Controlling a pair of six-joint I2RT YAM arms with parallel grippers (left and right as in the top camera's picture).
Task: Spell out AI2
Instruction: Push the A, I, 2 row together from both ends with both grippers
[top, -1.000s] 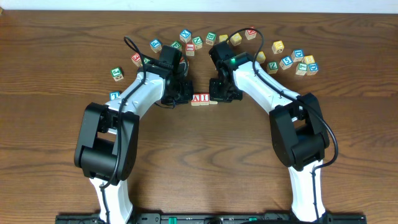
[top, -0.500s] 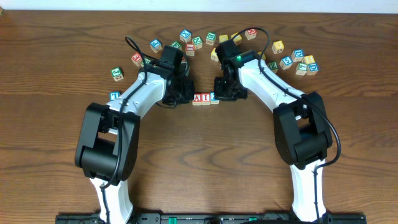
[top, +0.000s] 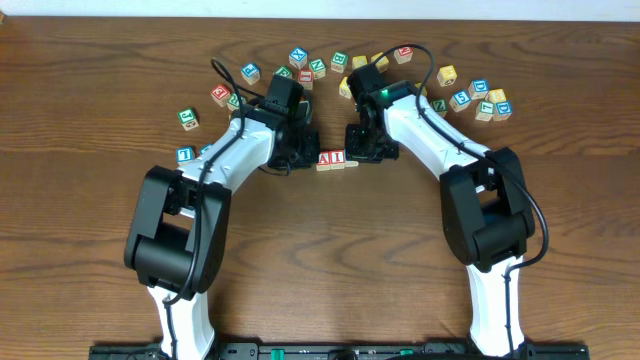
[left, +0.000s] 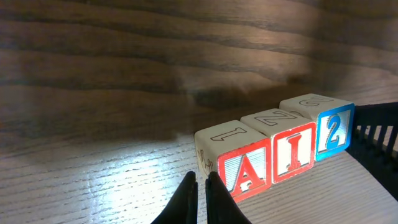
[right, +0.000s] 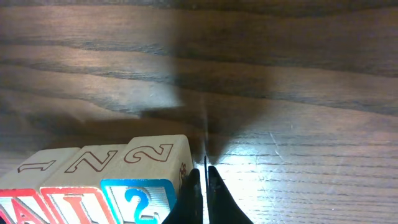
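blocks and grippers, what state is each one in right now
A block: upright, first in the row, touching the I block
I block: upright, middle, touching both neighbours
2 block: upright, last in the row
left gripper: shut, empty, beside the A block
right gripper: shut, empty, beside the 2 block
spare blocks: loose, scattered behind the arms

Block row — loose blocks beyond
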